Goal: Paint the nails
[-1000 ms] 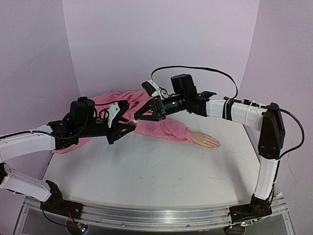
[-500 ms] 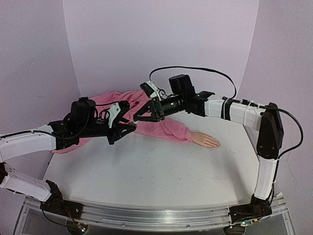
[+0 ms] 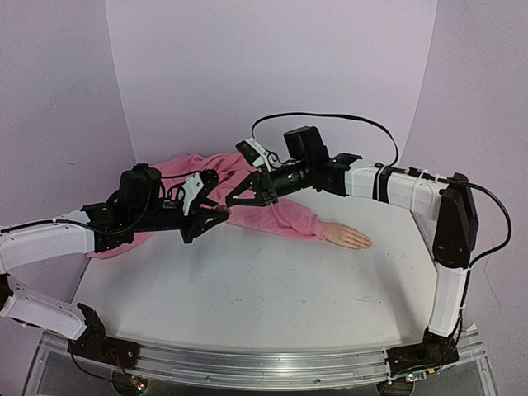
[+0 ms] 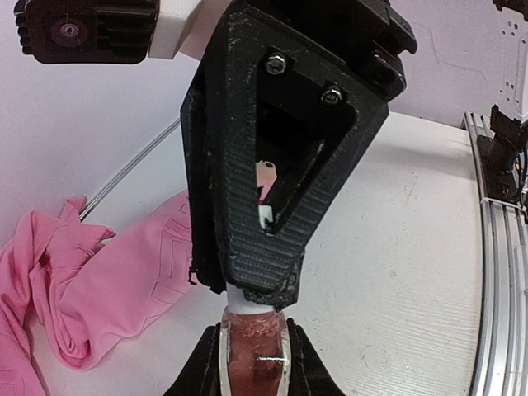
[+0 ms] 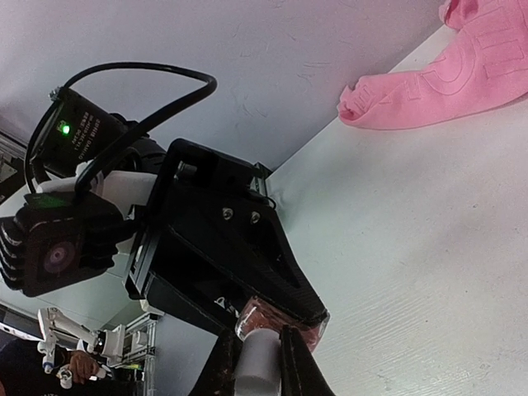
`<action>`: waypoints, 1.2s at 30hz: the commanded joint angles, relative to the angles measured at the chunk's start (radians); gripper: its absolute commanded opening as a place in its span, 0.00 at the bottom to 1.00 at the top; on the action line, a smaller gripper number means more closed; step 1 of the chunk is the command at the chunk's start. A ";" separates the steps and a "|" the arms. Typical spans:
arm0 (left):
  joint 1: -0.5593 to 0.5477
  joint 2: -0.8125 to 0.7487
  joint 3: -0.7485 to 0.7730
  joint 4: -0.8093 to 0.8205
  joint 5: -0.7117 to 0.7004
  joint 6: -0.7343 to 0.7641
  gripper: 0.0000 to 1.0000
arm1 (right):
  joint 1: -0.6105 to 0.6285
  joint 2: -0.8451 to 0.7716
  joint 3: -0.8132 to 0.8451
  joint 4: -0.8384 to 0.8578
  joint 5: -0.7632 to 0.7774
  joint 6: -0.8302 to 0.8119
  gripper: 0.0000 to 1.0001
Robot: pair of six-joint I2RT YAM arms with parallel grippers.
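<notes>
lilac walls, a white table. left of centre, beside the pink sleeve, the left gripper is clamped on a little pink bottle and the right gripper pinches its pale cap. the mannequin hand lies well to the right, its nails too small to see. a crooked twist could slip the bottle and spill polish.

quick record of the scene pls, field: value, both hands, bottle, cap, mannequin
left hand: shut on bottle
right hand: shut on cap
cap: sits on the bottle
mannequin: lies flat on table, apart from both hands
sleeve: pink, behind the two hands
nails: too small to judge
</notes>
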 commanded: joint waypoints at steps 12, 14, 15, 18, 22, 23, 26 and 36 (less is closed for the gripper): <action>-0.002 -0.014 0.032 0.034 -0.031 0.002 0.00 | 0.007 -0.096 0.011 0.014 0.077 -0.052 0.00; -0.002 -0.016 0.029 0.034 -0.030 0.002 0.00 | 0.008 -0.107 0.002 0.015 0.088 -0.056 0.00; -0.002 -0.017 0.029 0.033 -0.028 0.002 0.00 | 0.008 -0.115 -0.003 0.016 0.098 -0.057 0.00; -0.001 -0.019 0.028 0.032 -0.021 0.001 0.00 | 0.008 -0.125 -0.018 0.020 0.106 -0.058 0.00; -0.001 -0.018 0.028 0.031 -0.016 -0.004 0.00 | 0.008 -0.135 -0.031 0.029 0.109 -0.053 0.00; -0.001 -0.018 0.028 0.031 -0.014 -0.005 0.00 | 0.007 -0.134 -0.032 0.030 0.108 -0.051 0.00; -0.002 -0.019 0.029 0.030 -0.011 -0.006 0.00 | 0.007 -0.132 -0.035 0.032 0.100 -0.048 0.00; -0.002 -0.021 0.028 0.027 -0.013 -0.006 0.00 | 0.007 -0.141 -0.042 0.036 0.112 -0.045 0.00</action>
